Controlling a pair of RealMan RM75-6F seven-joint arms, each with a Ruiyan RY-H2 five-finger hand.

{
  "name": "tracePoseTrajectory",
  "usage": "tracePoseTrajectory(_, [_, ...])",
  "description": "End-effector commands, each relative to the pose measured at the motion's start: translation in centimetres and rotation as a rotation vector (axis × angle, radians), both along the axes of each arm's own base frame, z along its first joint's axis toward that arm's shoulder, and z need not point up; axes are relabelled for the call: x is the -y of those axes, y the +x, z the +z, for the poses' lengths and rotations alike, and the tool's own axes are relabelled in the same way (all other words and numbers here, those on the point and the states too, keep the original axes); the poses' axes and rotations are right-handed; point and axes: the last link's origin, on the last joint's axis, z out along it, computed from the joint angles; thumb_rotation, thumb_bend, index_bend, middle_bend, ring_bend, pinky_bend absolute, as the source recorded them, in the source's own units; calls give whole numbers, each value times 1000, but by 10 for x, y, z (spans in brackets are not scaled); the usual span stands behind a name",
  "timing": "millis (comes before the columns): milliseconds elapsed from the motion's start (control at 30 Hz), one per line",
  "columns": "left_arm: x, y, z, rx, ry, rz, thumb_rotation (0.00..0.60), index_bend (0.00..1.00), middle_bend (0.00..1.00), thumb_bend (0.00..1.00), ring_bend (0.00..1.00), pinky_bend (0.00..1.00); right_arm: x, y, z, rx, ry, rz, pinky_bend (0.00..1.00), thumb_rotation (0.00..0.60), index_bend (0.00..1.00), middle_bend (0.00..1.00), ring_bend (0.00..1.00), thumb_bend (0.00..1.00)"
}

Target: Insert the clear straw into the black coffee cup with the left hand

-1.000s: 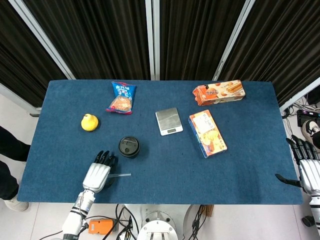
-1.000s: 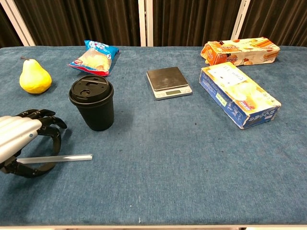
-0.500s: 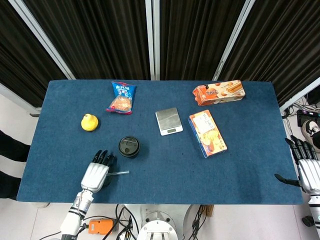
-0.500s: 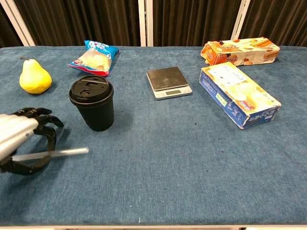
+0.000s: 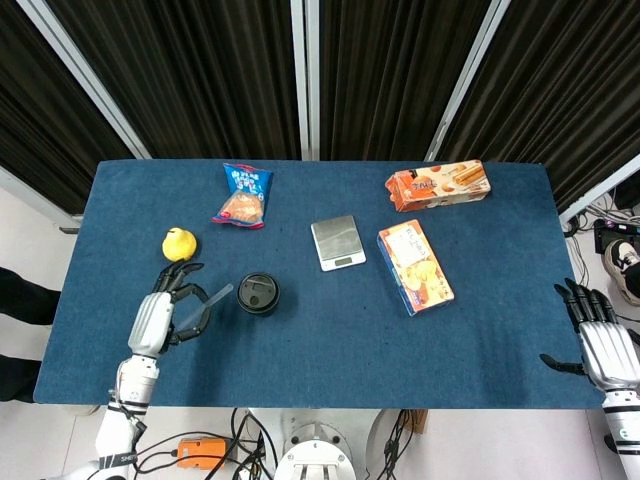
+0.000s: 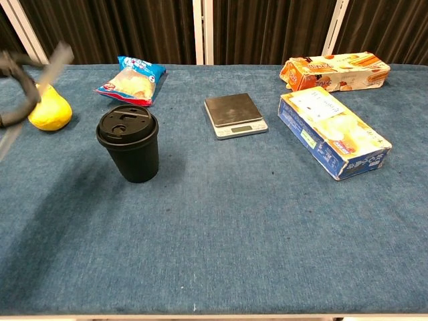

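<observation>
The black coffee cup [image 5: 258, 294] with its lid stands near the table's front left, also plain in the chest view as the cup [image 6: 129, 143]. My left hand [image 5: 163, 311] is raised to the left of the cup and holds the clear straw [image 5: 205, 306], which slants up toward the cup's left side. In the chest view the straw [image 6: 41, 88] shows blurred at the far left edge, with dark fingers [image 6: 19, 80] around it. My right hand [image 5: 603, 345] hangs open off the table's front right corner.
A yellow pear [image 5: 179, 244] lies just behind my left hand. A blue snack bag [image 5: 242, 195], a small scale [image 5: 337, 243], and two orange biscuit boxes [image 5: 414, 266] [image 5: 438, 185] lie further back and right.
My left hand has lifted the straw off the table and swung left and up, tilting the straw. The right hand has drifted slightly.
</observation>
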Motion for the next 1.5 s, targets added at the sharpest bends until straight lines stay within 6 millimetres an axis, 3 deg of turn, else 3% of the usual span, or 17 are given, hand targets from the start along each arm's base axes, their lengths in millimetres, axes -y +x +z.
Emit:
tracePoseTrajectory(33, [-25, 30, 20, 313, 5, -20, 600, 602, 137, 405, 0, 0, 1, 2, -4, -20, 17, 0, 0, 600, 0, 0, 0, 116])
tracePoseTrajectory(200, [-41, 56, 9, 491, -36, -42, 600, 600, 131, 408, 0, 0, 0, 1, -2, -9, -11, -9, 0, 600, 0, 0, 0, 116])
tracePoseTrajectory(467, [-54, 77, -28, 571, -92, -21, 600, 600, 130, 412, 0, 0, -1, 0, 1, -7, -20, -16, 0, 600, 0, 0, 0, 116])
tracePoseTrajectory(800, [-58, 74, -50, 563, -64, 10, 600, 599, 130, 412, 0, 0, 0, 0, 0, -2, -22, -18, 0, 600, 0, 0, 0, 115])
tracePoseTrajectory(1500, [-49, 60, -72, 573, -46, 43, 600, 573, 119, 408, 0, 0, 0, 3, 1, 2, -23, -14, 0, 600, 0, 0, 0, 115])
